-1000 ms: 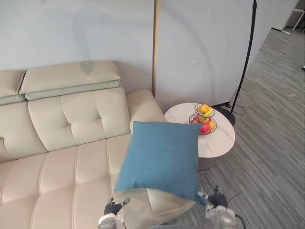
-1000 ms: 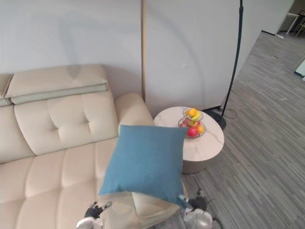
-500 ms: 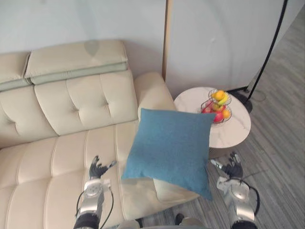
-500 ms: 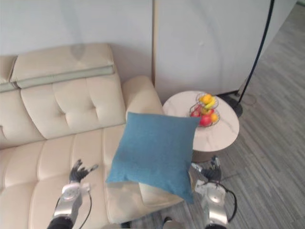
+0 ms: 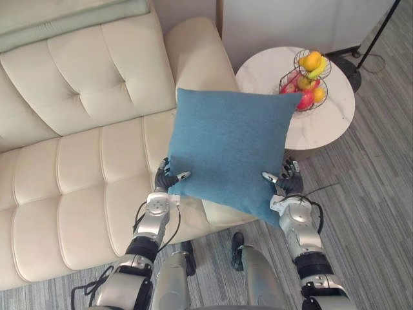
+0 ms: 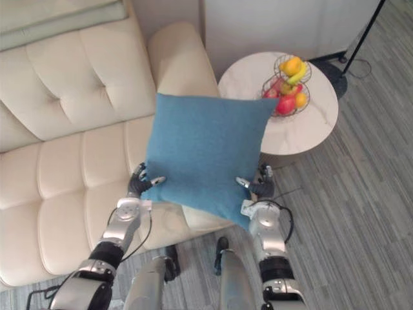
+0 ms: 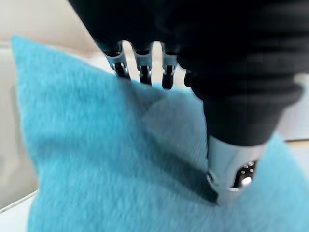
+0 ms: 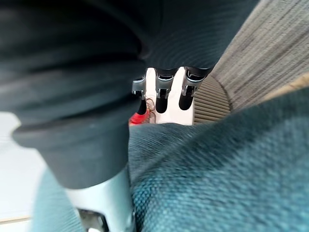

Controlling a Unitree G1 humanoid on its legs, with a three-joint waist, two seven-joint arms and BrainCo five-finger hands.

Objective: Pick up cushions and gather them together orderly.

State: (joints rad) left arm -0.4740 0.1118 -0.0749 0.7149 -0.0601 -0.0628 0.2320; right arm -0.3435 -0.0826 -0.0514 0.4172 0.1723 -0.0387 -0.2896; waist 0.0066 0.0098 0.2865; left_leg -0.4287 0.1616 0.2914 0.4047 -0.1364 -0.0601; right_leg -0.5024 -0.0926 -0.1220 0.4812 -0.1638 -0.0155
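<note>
A blue square cushion [image 5: 229, 152] stands upright over the front edge of the cream sofa [image 5: 84, 161], by its armrest. My open left hand [image 5: 166, 184] is at its lower left side and my open right hand [image 5: 288, 186] at its lower right side. On each, the thumb lies on the front face and the fingers reach behind. In the left wrist view the fingers [image 7: 141, 67] go over the cushion [image 7: 96, 169] and the thumb presses into the cloth. The right wrist view shows the fingers [image 8: 166, 89] past the cushion's edge [image 8: 217, 179].
A round white side table [image 5: 335, 123] stands right of the armrest and carries a wire fruit basket [image 5: 306, 81]. A floor lamp's base [image 5: 353, 70] sits behind it. Grey carpet [image 5: 374, 213] runs to the right and front.
The camera has tilted down. Both hands have risen and closed in from either side, and are now open at the cushion's lower sides.
</note>
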